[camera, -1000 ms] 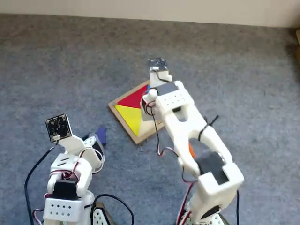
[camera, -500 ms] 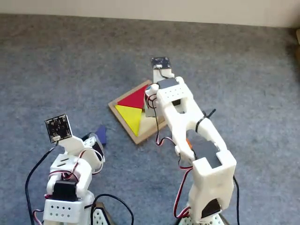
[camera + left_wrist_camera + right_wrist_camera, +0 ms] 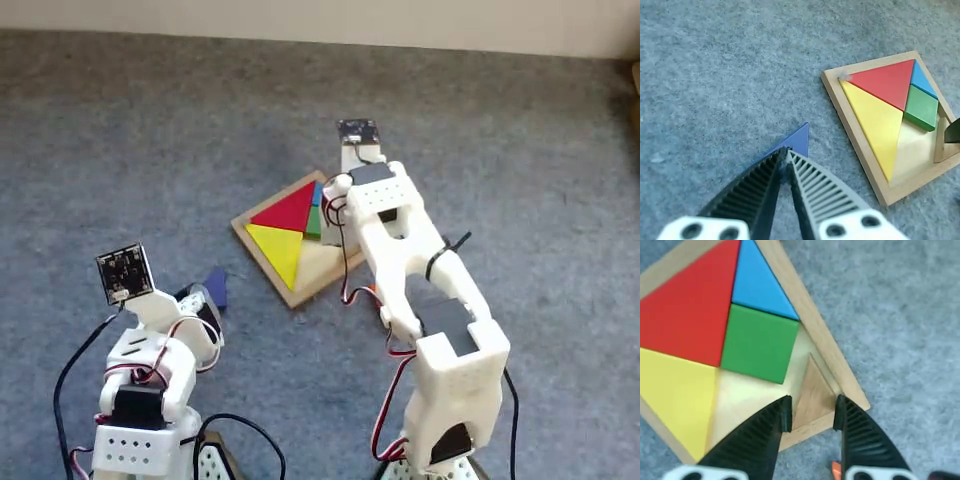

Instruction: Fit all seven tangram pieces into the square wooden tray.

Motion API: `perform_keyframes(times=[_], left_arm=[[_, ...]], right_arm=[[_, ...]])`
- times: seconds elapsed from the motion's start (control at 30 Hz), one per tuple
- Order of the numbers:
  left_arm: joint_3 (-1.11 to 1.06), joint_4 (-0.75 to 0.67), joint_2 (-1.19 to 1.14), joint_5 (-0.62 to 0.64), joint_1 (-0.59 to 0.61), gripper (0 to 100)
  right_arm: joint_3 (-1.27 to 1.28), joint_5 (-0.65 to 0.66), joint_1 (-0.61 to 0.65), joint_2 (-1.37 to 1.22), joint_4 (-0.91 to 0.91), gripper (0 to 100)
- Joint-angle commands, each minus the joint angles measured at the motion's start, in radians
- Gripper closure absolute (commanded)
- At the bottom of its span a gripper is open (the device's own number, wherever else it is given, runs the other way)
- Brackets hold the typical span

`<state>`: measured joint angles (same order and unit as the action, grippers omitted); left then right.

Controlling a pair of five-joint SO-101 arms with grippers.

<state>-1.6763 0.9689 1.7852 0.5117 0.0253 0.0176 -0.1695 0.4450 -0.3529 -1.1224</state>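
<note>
The square wooden tray lies mid-table and holds a red triangle, a yellow triangle, a green square and a light blue triangle. A plain wooden triangle lies flat in the tray's corner beside the green square. My right gripper is open just above it, one finger on each side. My left gripper is low over the carpet to the tray's left, shut and empty by a dark blue triangle, which also shows from above.
Grey carpet surrounds the tray on all sides. A small orange piece lies on the carpet just outside the tray's rim, under the right arm. A pale wall edge runs along the far side.
The right arm has swung to the right off the tray's middle, uncovering the green and light blue pieces. The left arm has kept still by the dark blue triangle.
</note>
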Motion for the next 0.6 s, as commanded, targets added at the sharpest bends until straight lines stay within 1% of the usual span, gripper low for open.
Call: perform_keyframes(times=[0.0, 0.1, 0.4, 0.57], left_arm=[[-0.019, 0.005, 0.038, -0.006, 0.007, 99], [-0.019, 0.005, 0.038, -0.006, 0.005, 99], [-0.019, 0.006, 0.038, -0.006, 0.004, 99], [-0.019, 0.006, 0.038, -0.006, 0.005, 99]], right_arm=[[-0.051, -0.006, -0.010, 0.018, 0.021, 85.0], [-0.051, -0.006, -0.002, 0.018, 0.021, 85.0], [-0.018, -0.006, 0.122, 0.019, 0.015, 85.0], [-0.022, -0.006, 0.111, 0.027, -0.012, 85.0]])
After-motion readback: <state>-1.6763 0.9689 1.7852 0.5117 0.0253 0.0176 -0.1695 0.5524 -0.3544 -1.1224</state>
